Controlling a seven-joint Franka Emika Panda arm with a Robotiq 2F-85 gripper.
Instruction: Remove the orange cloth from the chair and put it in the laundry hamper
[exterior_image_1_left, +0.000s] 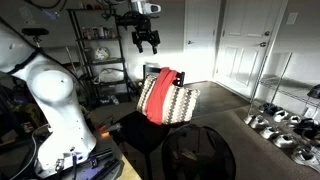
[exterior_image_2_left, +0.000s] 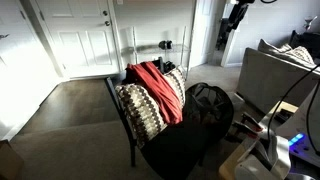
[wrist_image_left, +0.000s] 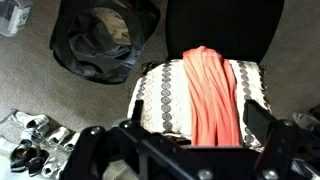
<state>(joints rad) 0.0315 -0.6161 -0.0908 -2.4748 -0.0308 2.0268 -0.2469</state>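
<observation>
- The tool (exterior_image_1_left: 147, 40) hangs high above the chair (exterior_image_1_left: 170, 105), fingers spread wide and empty.
- The orange cloth (wrist_image_left: 210, 95) lies draped down the middle of the striped pillow on the chair.
- A descending pinch could catch the striped pillow along with the cloth, since they are close together, and tug it.
- A shallow grip on such limp fabric could slip and drop the cloth onto the floor (wrist_image_left: 30, 90) beside the chair.
- A trailing end may snag on the chair, or hang over the rim of the laundry hamper (wrist_image_left: 70, 55) near the chair.
- In the wrist view the tool's body hides the cloth's lower end.
- The first exterior view is dim. I cannot tell whether the black hamper touches the chair.
</observation>
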